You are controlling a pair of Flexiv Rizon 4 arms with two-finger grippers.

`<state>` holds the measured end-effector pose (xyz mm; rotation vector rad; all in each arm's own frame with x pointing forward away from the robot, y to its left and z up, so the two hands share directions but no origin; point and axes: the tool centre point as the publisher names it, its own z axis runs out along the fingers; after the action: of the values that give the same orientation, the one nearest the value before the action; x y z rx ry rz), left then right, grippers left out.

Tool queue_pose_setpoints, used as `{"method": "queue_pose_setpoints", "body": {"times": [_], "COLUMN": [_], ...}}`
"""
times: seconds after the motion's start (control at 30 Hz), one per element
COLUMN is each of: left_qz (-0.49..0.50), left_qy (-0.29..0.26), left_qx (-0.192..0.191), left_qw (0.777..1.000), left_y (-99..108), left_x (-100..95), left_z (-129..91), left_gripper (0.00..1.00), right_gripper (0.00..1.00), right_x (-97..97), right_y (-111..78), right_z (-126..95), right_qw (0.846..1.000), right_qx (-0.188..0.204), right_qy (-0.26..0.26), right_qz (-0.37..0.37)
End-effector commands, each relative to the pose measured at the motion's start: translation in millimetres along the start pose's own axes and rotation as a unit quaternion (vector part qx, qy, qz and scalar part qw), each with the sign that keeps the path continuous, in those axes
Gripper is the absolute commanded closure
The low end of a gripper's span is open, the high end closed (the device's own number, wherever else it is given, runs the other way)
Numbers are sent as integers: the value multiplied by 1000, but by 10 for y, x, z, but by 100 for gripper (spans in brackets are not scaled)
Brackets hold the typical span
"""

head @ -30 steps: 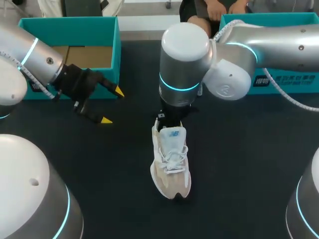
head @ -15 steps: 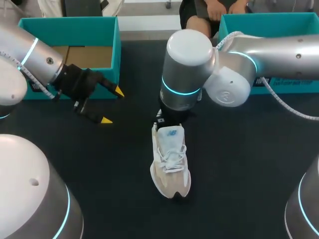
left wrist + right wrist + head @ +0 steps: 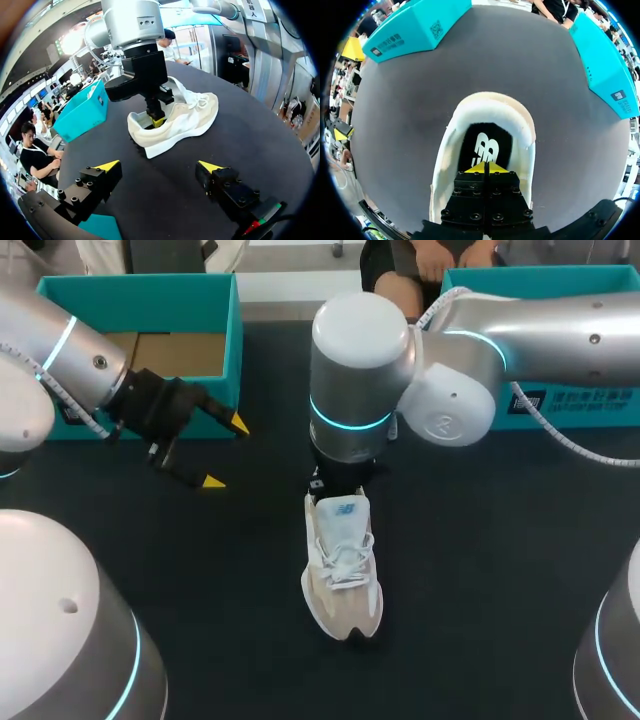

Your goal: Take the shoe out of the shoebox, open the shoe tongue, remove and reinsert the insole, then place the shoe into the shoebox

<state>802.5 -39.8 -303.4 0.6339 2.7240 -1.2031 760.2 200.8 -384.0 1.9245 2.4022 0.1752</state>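
Free dark tabletop on both flanks of the sneaker and past its toe. Heel opening blocked from above by right gripper, tips pressed together inside. Far left barred by teal shoebox, with left gripper, fingers spread, just in front.

Three views, one dark table, one white-and-beige shoe.
Head view: high and behind the arms, facing down on the whole tabletop, with the open teal shoebox at the far left. Left wrist view: low over the table, facing across it past the left gripper to the shoe's side, moderately near. Right wrist view: facing straight down past the right gripper into the shoe's opening, very near. All three share the shoe; the left wrist view also takes in the right gripper.
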Motion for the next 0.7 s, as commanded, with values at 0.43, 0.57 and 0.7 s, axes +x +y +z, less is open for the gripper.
{"method": "queue_pose_setpoints", "body": {"times": [0.43, 0.57, 0.7], "left_qz": [0, 0, 0], "left_qy": [1, 1, 1], "left_qx": [-2, -2, -2], "left_qw": [1000, 1000, 1000], "left_y": [-6, -6, -6], "left_x": [3, 3, 3], "left_z": [-1, -1, -1], "left_gripper": [0, 0, 0], "right_gripper": [100, 100, 100], "right_x": [-86, -89, -88], "right_y": [-39, -48, -35], "right_z": [194, 161, 95], "right_qw": [1000, 1000, 1000], "right_qx": [5, 5, 0], "right_qy": [13, 10, 3], "right_qz": [-19, -21, -20]}}
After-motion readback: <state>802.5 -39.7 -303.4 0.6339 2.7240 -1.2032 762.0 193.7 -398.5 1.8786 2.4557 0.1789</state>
